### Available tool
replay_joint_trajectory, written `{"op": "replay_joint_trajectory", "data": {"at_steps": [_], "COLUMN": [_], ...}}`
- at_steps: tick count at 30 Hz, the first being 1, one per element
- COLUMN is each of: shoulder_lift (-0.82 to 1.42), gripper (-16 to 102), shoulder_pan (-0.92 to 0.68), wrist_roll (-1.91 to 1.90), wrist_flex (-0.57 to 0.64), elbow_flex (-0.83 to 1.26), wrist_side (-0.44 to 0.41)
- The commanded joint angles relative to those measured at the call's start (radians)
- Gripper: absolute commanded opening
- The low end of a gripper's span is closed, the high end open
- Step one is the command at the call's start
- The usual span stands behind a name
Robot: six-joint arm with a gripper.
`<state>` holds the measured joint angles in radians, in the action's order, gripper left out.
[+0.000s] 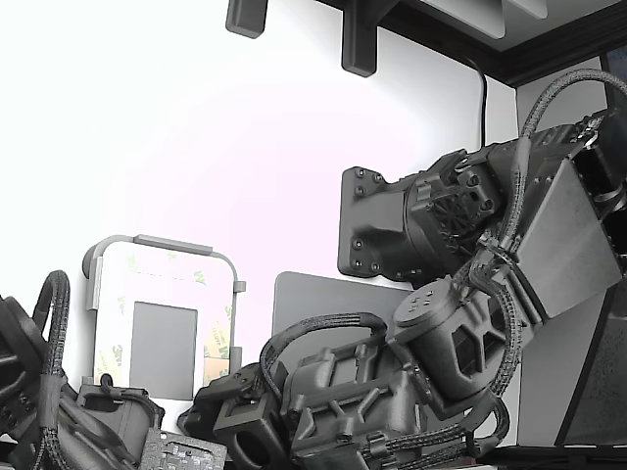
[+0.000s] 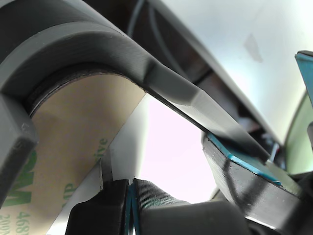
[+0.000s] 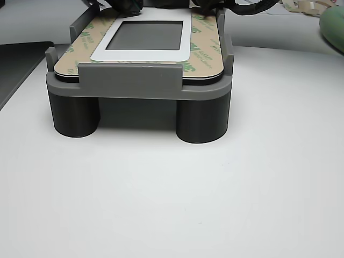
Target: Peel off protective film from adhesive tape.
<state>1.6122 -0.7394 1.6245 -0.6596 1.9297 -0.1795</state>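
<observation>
The protective film [image 3: 204,51], tan with green 3M print, lies flat as a frame on the plate in the grey holder [image 3: 129,80]. It covers the adhesive tape, which I cannot see. Inside the film sit a white border [image 3: 142,55] and a plain grey rectangle [image 3: 148,35]. In the exterior view the film [image 1: 221,343] shows on the holder [image 1: 162,243], and my gripper [image 1: 227,384] is at its near right corner. In the wrist view my gripper [image 2: 131,205] has its teal-lined pads pressed together at the film's [image 2: 63,147] edge. Whether film is between them is hidden.
A second arm [image 1: 59,411] sits at the exterior view's lower left. A dark grey mat [image 1: 323,294] lies to the holder's right. In the other view, peeled strips [image 3: 301,5] and a green object [image 3: 333,27] lie at the back right beyond the white table's far edge.
</observation>
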Motion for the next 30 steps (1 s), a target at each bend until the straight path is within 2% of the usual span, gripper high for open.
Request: {"op": "replay_joint_trajectory", "data": {"at_steps": [1, 30], "shoulder_lift": [0.031, 0.041], "gripper": [-11, -11], "shoulder_pan": [0.008, -0.005], "wrist_roll": [-0.003, -0.021], "wrist_flex": [0.003, -0.017], "elbow_flex": [-0.023, -0.031], "wrist_side": [-0.002, -0.003]}}
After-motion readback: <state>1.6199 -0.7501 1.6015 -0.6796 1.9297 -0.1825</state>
